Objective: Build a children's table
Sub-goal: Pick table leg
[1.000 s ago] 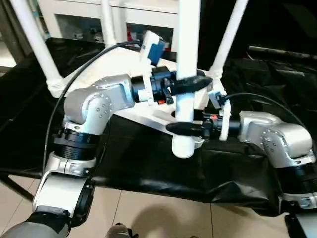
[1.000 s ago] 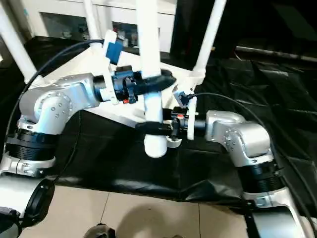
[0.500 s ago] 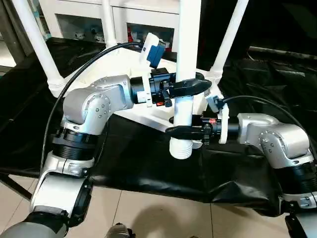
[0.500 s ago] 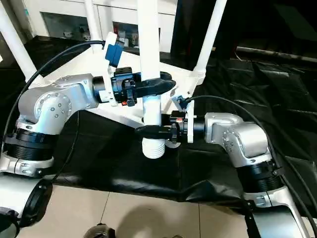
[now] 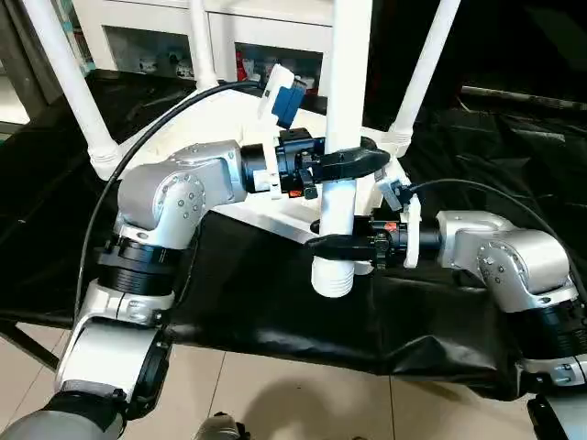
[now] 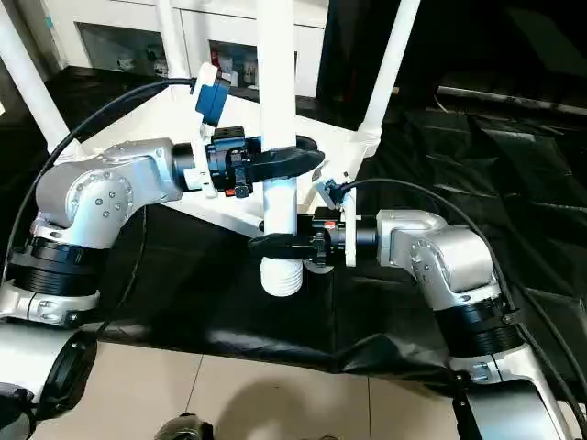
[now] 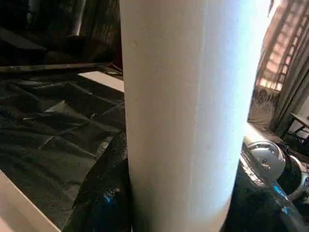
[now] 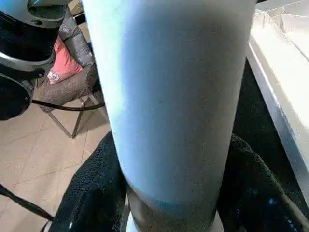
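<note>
Near edge: pale floor tiles [image 5: 303, 394] at 6 o'clock, then the edge of a black sheet [image 5: 275, 302] that covers the work place.
Held leg: a long white leg [image 5: 344, 137] stands upright in the middle. Its ridged end [image 5: 332, 280] hangs just above the black sheet and touches nothing under it.
Right gripper [image 5: 341, 246]: comes in from 3 o'clock. Its two black fingers are closed around the low part of the leg, one on each side, pressing on it.
Left gripper [image 5: 353, 160]: comes in from 9 o'clock. Its black fingers hug the same leg higher up, tight on both sides.
Tabletop [image 5: 220, 119]: white, lying upside down on the black sheet just behind the held leg.
Other legs: one leg [image 5: 69, 78] stands up in a corner socket at 10 o'clock, one leg [image 5: 204, 41] at 11 o'clock, one leg [image 5: 422, 69] at 1 o'clock.
Far back: a white cabinet [image 5: 147, 37] with glass doors at 12 o'clock.
</note>
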Robot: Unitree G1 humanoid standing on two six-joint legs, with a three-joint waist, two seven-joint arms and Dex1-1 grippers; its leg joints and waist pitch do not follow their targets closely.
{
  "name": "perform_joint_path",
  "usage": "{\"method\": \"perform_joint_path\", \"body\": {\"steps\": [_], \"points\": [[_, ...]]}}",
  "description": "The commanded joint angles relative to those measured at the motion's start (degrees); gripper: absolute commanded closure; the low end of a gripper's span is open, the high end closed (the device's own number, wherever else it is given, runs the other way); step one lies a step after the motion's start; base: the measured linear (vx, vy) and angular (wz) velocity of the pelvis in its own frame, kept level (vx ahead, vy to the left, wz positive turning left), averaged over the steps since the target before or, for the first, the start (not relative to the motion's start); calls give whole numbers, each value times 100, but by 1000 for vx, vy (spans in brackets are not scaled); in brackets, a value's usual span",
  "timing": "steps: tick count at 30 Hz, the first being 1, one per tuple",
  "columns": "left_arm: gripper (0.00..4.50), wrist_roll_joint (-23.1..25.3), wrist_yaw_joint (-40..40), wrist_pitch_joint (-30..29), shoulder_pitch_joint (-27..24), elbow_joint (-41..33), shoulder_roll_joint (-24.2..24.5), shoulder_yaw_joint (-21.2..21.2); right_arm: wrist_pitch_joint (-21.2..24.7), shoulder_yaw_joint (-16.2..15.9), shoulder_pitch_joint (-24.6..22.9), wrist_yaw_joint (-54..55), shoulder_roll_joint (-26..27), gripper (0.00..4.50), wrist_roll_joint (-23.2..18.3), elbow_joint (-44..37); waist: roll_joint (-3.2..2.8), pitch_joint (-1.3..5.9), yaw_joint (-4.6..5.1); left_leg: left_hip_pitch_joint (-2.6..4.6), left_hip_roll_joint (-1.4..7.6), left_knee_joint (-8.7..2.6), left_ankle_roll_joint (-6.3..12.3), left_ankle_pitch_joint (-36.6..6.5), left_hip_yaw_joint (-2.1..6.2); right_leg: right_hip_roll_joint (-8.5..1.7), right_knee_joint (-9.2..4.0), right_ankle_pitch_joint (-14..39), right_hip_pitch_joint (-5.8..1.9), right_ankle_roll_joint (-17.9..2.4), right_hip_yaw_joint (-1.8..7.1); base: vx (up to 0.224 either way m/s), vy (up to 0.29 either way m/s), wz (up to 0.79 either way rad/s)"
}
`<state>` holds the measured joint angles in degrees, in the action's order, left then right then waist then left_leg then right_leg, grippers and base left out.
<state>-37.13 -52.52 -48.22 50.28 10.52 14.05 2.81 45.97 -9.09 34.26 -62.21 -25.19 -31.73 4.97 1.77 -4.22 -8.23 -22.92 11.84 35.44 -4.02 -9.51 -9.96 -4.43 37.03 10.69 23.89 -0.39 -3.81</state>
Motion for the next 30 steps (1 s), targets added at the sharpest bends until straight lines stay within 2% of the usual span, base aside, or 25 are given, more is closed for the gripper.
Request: {"method": "perform_joint_path", "body": {"steps": [1,5,6,7,8,9,11,13,14,15,16,18,19,20,21,22,24,25,26,27,28,29,30], "points": [[196,-281,23,-208,193,8,-95,-154,-47,212,8,198,32,252,17,125,2,518,-6,121,89,-368,-96,-620,6,-343,-391,511,-377,-1246,239,0,0,0],[191,-190,111,165,170,92,-176,-274,-110,409,0,423,162,255,-31,162,3,522,-5,127,97,-377,-125,-671,14,-345,-402,549,-383,-1239,236,0,0,0],[171,-346,315,511,128,233,-426,-629,-147,665,-18,662,322,256,-150,168,3,519,-8,126,94,-373,-112,-689,5,-349,-412,540,-376,-1244,241,0,0,0],[157,-569,408,524,121,320,-562,-872,-169,811,-19,790,410,256,-222,184,-22,528,-8,124,95,-368,-115,-678,9,-354,-411,475,-380,-1278,240,0,0,0],[152,-638,423,518,119,342,-597,-940,-178,855,-19,829,437,256,-245,190,-7,527,-6,121,88,-364,-108,-686,5,-352,-408,452,-383,-1308,237,0,0,0],[147,-958,541,626,95,458,-813,-1297,-231,1150,-7,1070,618,256,-420,249,-3,534,-18,117,82,-361,-104,-680,8,-352,-397,420,-390,-1349,232,0,0,0],[146,-1240,702,761,64,584,-1050,-1648,-301,1481,25,1313,828,257,-647,305,-49,535,-20,118,77,-359,-105,-731,15,-355,-404,432,-382,-1393,224,0,0,0],[145,-1352,789,940,33,684,-1227,-1853,-367,1692,54,1495,987,257,-799,290,-28,544,-18,130,84,-363,-108,-789,13,-347,-412,448,-386,-1411,217,0,0,0],[145,-1352,810,1049,12,723,-1296,-1898,-404,1767,59,1580,1051,257,-843,266,-64,541,-7,124,81,-365,-101,-774,18,-334,-418,431,-386,-1362,218,0,0,0],[145,-1313,816,1173,-5,791,-1337,-1914,-427,1808,61,1665,1094,257,-845,256,-49,538,3,135,83,-371,-83,-801,14,-328,-431,440,-385,-1320,218,0,0,0],[145,-1210,836,1308,-11,901,-1339,-1906,-476,1819,53,1751,1118,257,-781,256,-66,531,4,137,85,-379,-89,-833,19,-331,-439,498,-384,-1287,219,0,0,0],[145,-682,821,1578,-31,1162,-1157,-1638,-663,1742,9,1996,1067,257,-420,300,-68,529,12,141,76,-388,-123,-848,19,-324,-464,646,-386,-1147,224,0,0,0],[145,-477,805,1672,-39,1233,-1088,-1525,-727,1713,-10,2089,1044,257,-287,311,-77,525,24,157,80,-404,-173,-874,27,-315,-477,780,-373,-1003,226,0,0,0],[145,227,695,2026,-82,1427,-790,-990,-928,1548,-66,2339,901,258,167,403,-90,521,21,162,86,-416,-234,-894,35,-325,-497,890,-365,-888,231,0,0,0],[145,1098,543,2550,-124,1708,-405,-290,-1182,1312,-162,2619,685,258,741,512,-90,519,29,173,92,-444,-315,-925,55,-309,-518,1073,-352,-640,231,0,0,0],[145,1415,453,2808,-133,1847,-262,-26,-1230,1262,-214,2715,614,258,880,534,-105,505,18,192,96,-467,-399,-998,64,-320,-566,1288,-336,-439,238,0,0,0],[145,1723,94,3082,-160,1992,-47,323,-1144,1391,-308,2748,605,259,767,460,-112,530,31,207,98,-471,-458,-1017,52,-339,-527,1151,-361,-492,252,0,0,0],[145,1766,40,3120,-164,2012,-16,371,-1130,1412,-321,2752,605,259,746,448,-105,534,38,188,91,-471,-439,-962,55,-340,-518,1012,-374,-560,251,0,0,0],[145,2117,-276,3377,-164,2159,192,763,-1091,1472,-393,2807,579,259,717,367,-107,544,40,168,86,-469,-387,-889,62,-338,-503,787,-382,-679,238,0,0,0],[145,2562,-650,3664,-134,2408,435,1271,-1050,1519,-505,2866,517,259,723,253,-126,540,58,183,95,-465,-330,-871,59,-330,-508,634,-357,-763,241,0,0,0],[145,2790,-827,3811,-115,2542,554,1526,-1036,1531,-562,2899,481,259,739,198,-126,550,66,186,93,-461,-321,-853,49,-318,-463,507,-369,-799,245,0,0,0],[145,2919,-994,3906,-80,2677,602,1672,-1017,1548,-617,2930,457,259,753,146,-204,550,73,181,88,-450,-341,-857,49,-323,-434,421,-369,-857,248,0,0,0],[145,3056,-1232,3999,-4,2904,619,1835,-973,1576,-716,2966,417,259,765,49,-181,545,75,200,82,-443,-311,-879,26,-321,-479,393,-366,-901,255,0,0,0]]}}
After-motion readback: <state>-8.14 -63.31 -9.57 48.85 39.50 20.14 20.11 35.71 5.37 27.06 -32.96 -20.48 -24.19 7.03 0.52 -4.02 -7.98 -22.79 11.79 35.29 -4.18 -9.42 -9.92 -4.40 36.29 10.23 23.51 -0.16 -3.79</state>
